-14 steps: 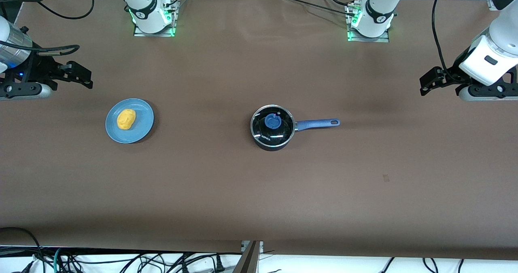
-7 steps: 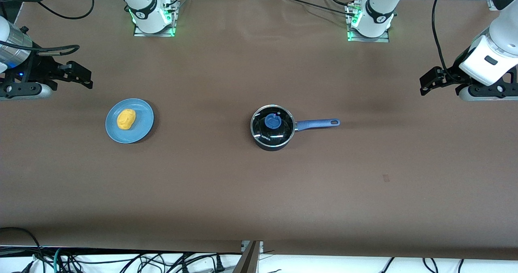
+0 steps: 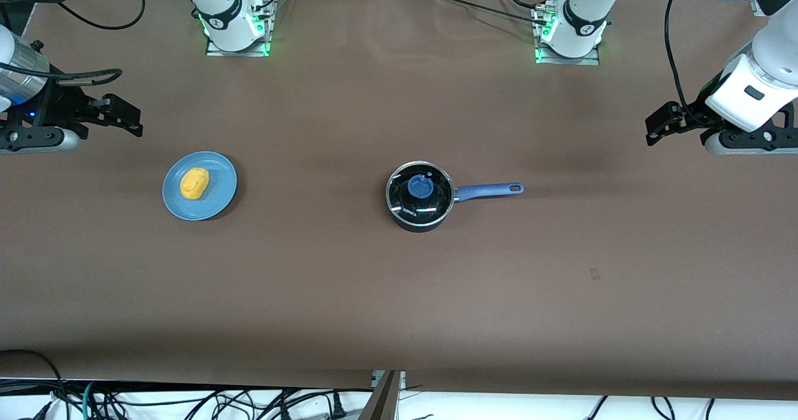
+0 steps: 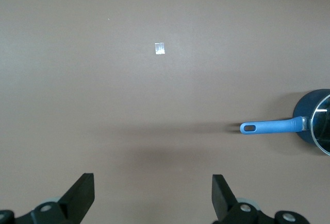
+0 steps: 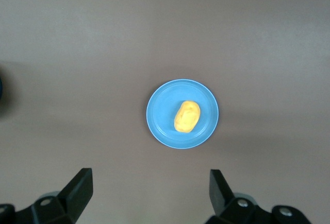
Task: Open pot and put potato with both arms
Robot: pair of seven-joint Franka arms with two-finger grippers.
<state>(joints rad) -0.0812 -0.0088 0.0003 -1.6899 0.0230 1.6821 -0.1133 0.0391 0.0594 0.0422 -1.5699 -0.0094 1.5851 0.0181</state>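
Change: none; left pincer (image 3: 653, 132) holds still over the tabletop's (image 3: 399, 295) left-arm end, open, empty.
Right pincer (image 3: 128, 121): open, waiting.
Pot (image 3: 419, 195): mid-tabletop, glass lid (image 3: 419, 192) on.
Potato (image 3: 194, 182): on blue plate (image 3: 221, 199).
Meaning: approach not yet begun.

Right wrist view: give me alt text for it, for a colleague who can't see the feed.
A yellow-orange potato lies on a round light-blue plate on the brown table, seen from straight above. The right gripper hangs open over bare table beside the plate, its two black fingers spread wide and holding nothing.
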